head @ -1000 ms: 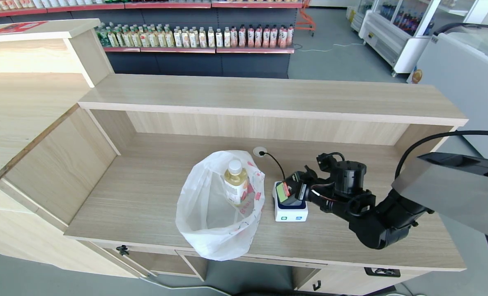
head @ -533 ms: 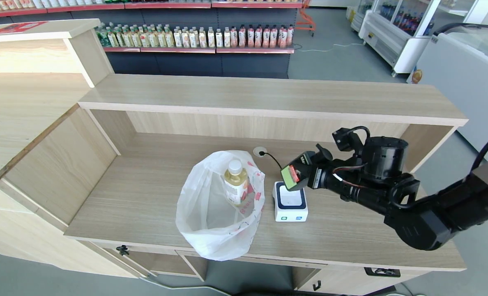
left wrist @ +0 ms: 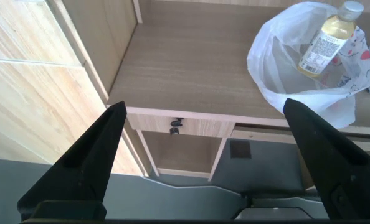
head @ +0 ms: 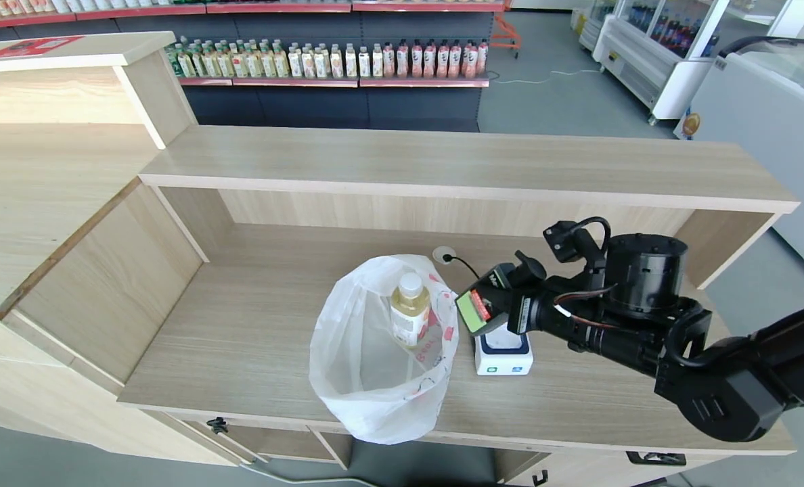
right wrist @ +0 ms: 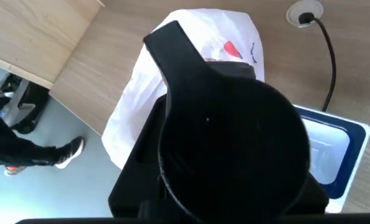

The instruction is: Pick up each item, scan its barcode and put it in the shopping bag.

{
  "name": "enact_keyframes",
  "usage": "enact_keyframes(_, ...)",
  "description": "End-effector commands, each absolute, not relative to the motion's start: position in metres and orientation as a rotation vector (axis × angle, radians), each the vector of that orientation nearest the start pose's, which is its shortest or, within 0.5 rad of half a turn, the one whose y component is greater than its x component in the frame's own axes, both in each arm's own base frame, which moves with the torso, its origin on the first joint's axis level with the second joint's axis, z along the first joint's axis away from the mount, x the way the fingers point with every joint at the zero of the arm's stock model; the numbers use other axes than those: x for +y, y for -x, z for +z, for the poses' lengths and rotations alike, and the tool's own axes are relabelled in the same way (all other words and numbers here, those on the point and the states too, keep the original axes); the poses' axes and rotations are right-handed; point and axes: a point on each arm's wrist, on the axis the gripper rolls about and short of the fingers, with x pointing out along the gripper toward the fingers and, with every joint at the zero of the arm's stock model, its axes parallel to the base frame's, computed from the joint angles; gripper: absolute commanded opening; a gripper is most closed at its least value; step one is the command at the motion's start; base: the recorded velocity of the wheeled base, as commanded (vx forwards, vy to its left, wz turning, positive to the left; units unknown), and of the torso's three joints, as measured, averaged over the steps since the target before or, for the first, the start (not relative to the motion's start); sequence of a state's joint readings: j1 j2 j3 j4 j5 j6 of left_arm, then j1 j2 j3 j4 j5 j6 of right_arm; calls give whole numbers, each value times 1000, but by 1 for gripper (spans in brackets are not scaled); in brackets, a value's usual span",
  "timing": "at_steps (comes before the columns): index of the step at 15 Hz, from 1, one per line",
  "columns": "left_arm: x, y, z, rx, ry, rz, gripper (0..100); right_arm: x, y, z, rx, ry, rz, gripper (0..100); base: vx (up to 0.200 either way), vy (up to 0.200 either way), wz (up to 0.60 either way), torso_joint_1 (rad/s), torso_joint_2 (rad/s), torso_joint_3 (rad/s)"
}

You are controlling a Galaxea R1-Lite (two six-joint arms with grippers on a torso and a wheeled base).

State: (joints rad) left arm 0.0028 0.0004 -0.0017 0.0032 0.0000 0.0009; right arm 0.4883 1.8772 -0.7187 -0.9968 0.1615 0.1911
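A white plastic shopping bag (head: 375,365) stands open near the counter's front edge, with a yellow drink bottle (head: 410,312) upright inside it. Just right of the bag sits a white barcode scanner (head: 503,352). My right gripper (head: 486,304) is shut on a small green and red pack (head: 473,311), held above the scanner's left edge, close to the bag's rim. In the left wrist view my left gripper (left wrist: 203,162) is open and holds nothing, raised high in front of the counter, off to the side of the bag (left wrist: 297,74) and bottle (left wrist: 328,38).
A black cable runs from the scanner to a round port (head: 444,255) in the counter (head: 239,338). A raised shelf (head: 442,162) backs the work surface and a wooden side wall (head: 118,270) closes its left. In the right wrist view, bag (right wrist: 135,118) and scanner (right wrist: 341,155) lie beneath.
My right arm lifted the pack off the scanner and carried it left toward the bag. The head camera shifted slightly, so the whole scene slid right and down.
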Motion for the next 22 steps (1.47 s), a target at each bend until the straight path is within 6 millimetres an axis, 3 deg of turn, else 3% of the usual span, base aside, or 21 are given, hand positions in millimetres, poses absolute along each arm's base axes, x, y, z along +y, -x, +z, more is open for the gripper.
enact_keyframes(1,0,23,76,2,-2,3,100,166,-293,123,277,-148,637,0,0,200,0,-17,-7,2)
enact_keyframes(13,0,23,76,2,2,3,100,205,-306,59,347,40,645,0,0,0,0,0,0,0)
enact_keyframes(16,0,23,76,2,2,3,100,210,-315,38,302,156,627,0,0,0,0,0,0,0)
enact_keyframes(22,0,23,76,2,2,3,100,214,-323,15,290,316,606,0,0,0,0,0,0,0)
